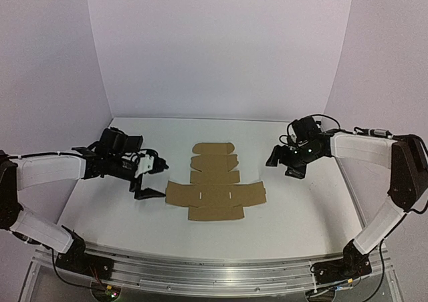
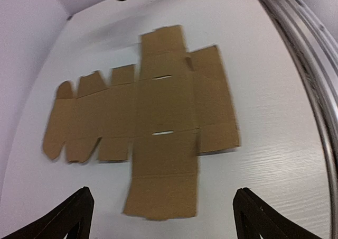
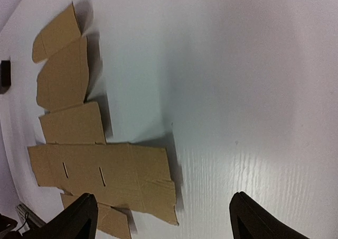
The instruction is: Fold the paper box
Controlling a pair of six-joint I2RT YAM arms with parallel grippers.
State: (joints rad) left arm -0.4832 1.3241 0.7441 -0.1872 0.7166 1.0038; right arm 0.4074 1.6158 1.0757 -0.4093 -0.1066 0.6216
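The paper box [image 1: 214, 192] is a flat, cross-shaped brown cardboard sheet with rounded flaps, lying unfolded in the middle of the white table. My left gripper [image 1: 155, 180] hovers just left of the sheet's left flap, open and empty. In the left wrist view the paper box [image 2: 158, 112] lies ahead of the left gripper [image 2: 163, 196], whose black fingertips [image 2: 79, 207] stand wide apart. My right gripper [image 1: 282, 167] is to the right of the sheet, apart from it and open. In the right wrist view the paper box [image 3: 100, 170] lies to the left, with the right gripper [image 3: 163, 198] holding nothing.
White walls [image 1: 221, 48] close the table in at the back and sides. An aluminium rail [image 1: 214, 272] runs along the near edge, and the same rail [image 2: 311, 64] shows in the left wrist view. A small dark object [image 3: 5, 72] sits at the right wrist view's left edge.
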